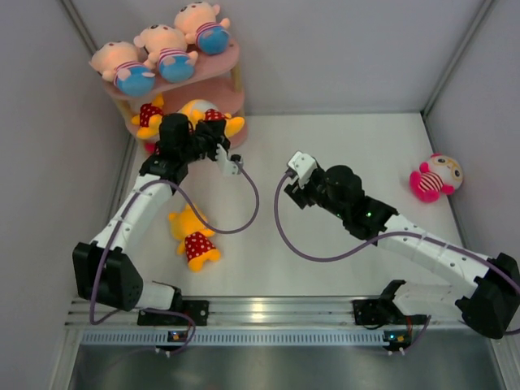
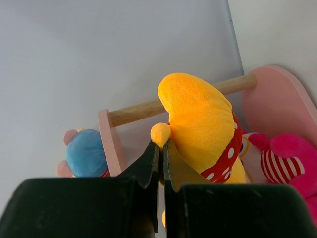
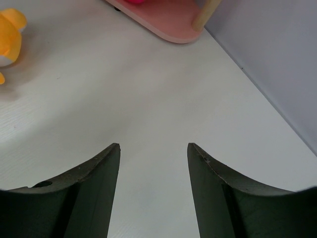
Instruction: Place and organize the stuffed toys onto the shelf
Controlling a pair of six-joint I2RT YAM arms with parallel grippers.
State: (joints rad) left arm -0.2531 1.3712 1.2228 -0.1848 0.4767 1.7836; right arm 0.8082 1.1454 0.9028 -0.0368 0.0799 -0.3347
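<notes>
Left jaws point(image 2: 161, 148): closed tight, pinching a small nub of one yellow bear point(image 2: 198, 124), which rises just above and right of the tips, at the shelf point(image 1: 215, 67).

Right jaws point(image 3: 153, 147): partly open, holding nothing, bare desk point(image 1: 341, 146) between them.

Count:
- Boy dolls point(image 1: 162, 53): three, all on the top board.
- Bears: three. One is in my left jaws, a second bear point(image 1: 147, 118) is on the middle board, and a loose bear point(image 1: 193, 240) lies on the desk, left of my right jaws.
- Pink dolls: two. A shelved pink doll point(image 2: 290, 161) touches the gripped bear, left of my left jaws. A loose pink doll point(image 1: 435, 177) is well apart from both.
</notes>
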